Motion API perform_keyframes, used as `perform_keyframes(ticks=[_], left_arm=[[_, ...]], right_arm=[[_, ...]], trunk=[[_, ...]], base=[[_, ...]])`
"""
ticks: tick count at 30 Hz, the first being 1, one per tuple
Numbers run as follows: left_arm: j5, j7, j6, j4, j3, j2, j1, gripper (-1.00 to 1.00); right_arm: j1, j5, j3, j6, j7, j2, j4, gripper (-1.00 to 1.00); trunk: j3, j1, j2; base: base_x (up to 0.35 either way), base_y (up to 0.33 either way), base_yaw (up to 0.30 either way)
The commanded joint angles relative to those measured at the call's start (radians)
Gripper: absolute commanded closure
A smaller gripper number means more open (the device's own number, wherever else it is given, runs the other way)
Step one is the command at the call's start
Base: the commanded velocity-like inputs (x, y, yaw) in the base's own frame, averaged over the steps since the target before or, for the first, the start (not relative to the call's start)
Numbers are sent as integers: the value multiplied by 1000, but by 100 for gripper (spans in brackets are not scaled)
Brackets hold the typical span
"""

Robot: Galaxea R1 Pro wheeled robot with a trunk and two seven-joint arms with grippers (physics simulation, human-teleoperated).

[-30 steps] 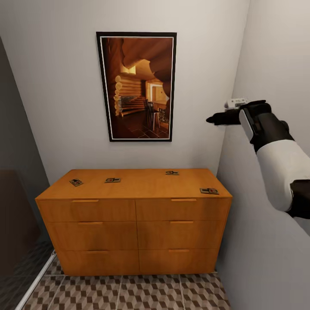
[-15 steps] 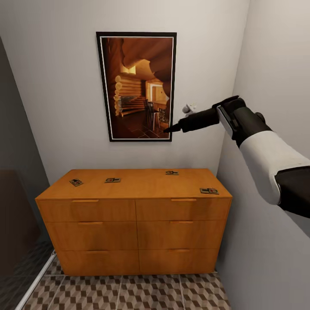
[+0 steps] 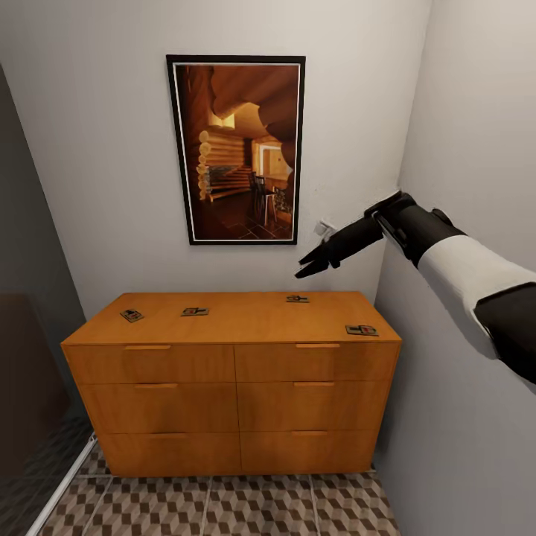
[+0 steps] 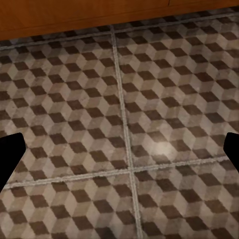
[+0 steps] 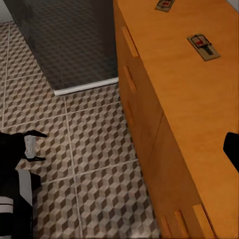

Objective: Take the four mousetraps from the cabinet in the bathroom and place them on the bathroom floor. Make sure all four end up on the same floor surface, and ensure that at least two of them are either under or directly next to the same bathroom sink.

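My right gripper [image 3: 309, 266] hangs above the cabinet [image 3: 231, 316] with fingers apart, empty. Four mousetraps lie on top; the nearest [image 3: 362, 330] sits at the right front corner. I should descend straight over the one at the back, just right of centre.

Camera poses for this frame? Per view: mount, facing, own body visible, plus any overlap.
Head: up on the head, facing the cabinet, four mousetraps on top; right arm reaching in, right gripper.
Left wrist: aimed down at the bathroom floor; dark fingertips at both edges.
Right wrist: above the cabinet, looking along its front; fingertip at the edge.
Shared: cabinet, tiles.
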Motion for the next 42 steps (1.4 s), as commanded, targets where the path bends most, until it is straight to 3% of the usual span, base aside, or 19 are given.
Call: perform_keyframes(ticks=[1,10,42], left_arm=[[2,-2,-6,4,-4,0,-2,-100],[2,-2,-5,4,-4,1,-2,-100],[1,-4,-6,4,-4,1,-2,-100]], right_arm=[[0,7,2,-11,6,-3,27,-100],[20,6,10,-48,6,-2,116,-100],[59,9,9,-51,6,-16,153,-100]], trunk=[[-1,0,-1],[-1,0,-1],[-1,0,-1]], base=[[0,0,0],[0,0,0],[0,0,0]])
